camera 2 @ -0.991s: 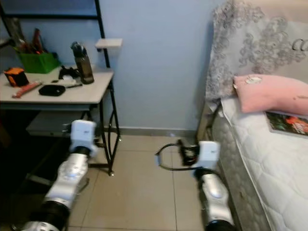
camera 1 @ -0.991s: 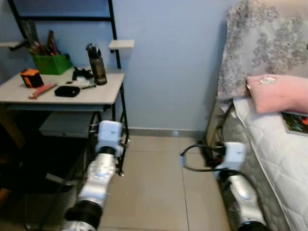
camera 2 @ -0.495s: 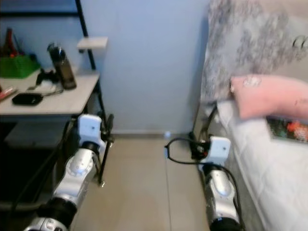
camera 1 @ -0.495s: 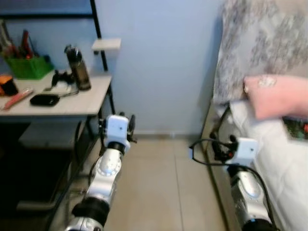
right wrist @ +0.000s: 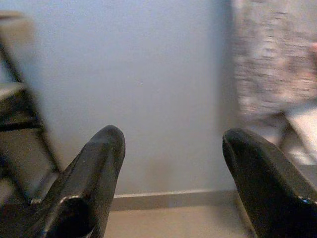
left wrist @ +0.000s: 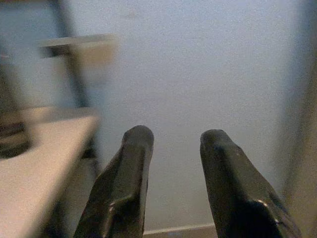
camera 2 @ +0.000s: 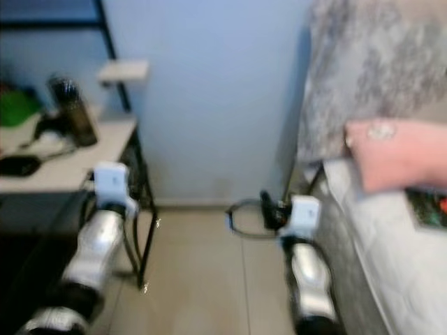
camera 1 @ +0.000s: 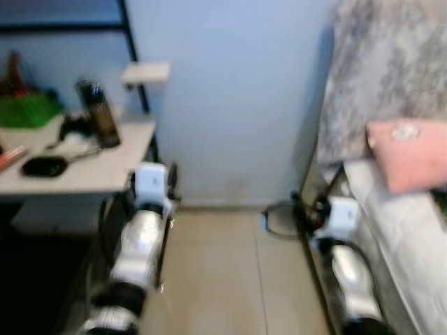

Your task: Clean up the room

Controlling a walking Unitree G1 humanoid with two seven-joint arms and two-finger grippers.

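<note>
Between the worktop (camera 1: 84, 183) on the robot's left and the bed (camera 1: 412, 237) on its right, both arms are held forward over bare floor tiles (camera 1: 223, 279); compared with a second ago the whole scene has slid and blurred, so the camera is swinging, which suggests the robot is turning to look for something to tidy rather than handling anything; the dark bottle (camera 1: 98, 112), a black case (camera 1: 43, 166) and a green bin (camera 1: 28, 110) sit on the worktop, and a pink pillow (camera 1: 408, 153) lies on the bed. Each wrist view adds what the head views blur; the left gripper (left wrist: 173, 144) is slightly parted and empty; the right gripper (right wrist: 173, 144) is wide open and empty, facing the blue wall (right wrist: 148, 74).
</note>
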